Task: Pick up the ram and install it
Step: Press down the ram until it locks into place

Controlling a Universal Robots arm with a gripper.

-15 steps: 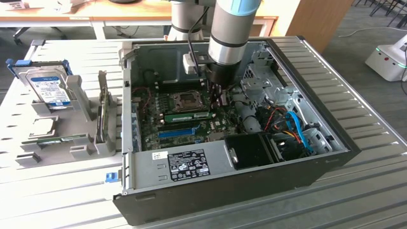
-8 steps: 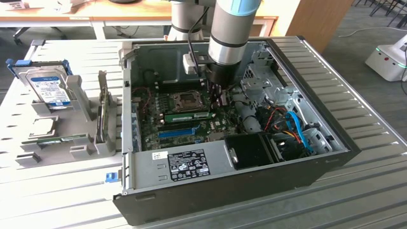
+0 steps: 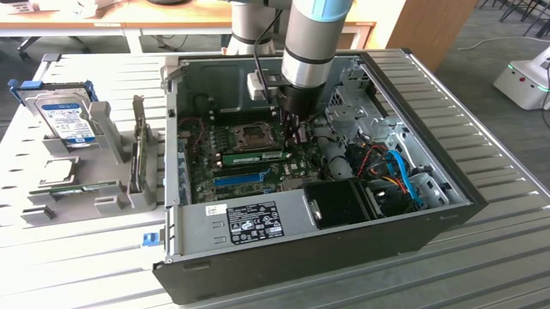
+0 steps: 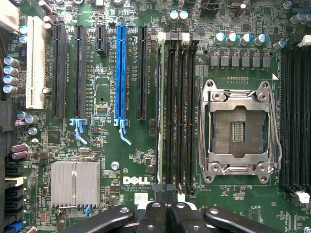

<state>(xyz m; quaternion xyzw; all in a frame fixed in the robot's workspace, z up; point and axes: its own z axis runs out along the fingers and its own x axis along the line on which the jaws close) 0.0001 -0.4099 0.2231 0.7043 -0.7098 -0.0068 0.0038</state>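
1 gripper [image 4: 167,206] sits nearest my wrist camera, clenched shut with its fingers pressed together and nothing visibly clamped between them. Just beyond its tips I see the ram [image 4: 159,111] edge-on, standing in the outermost lane of the 4 black memory slots [image 4: 181,111], on the side away from the empty CPU socket [image 4: 238,128]. In the exterior view the same green stick [image 3: 254,156] lies along its slot beside that socket, inside the open case [image 3: 301,257]. I judge this the seating step: the stick is placed, but I cannot tell whether it is latched. Pressing would call for a straight-down force, evenly along the top edge.
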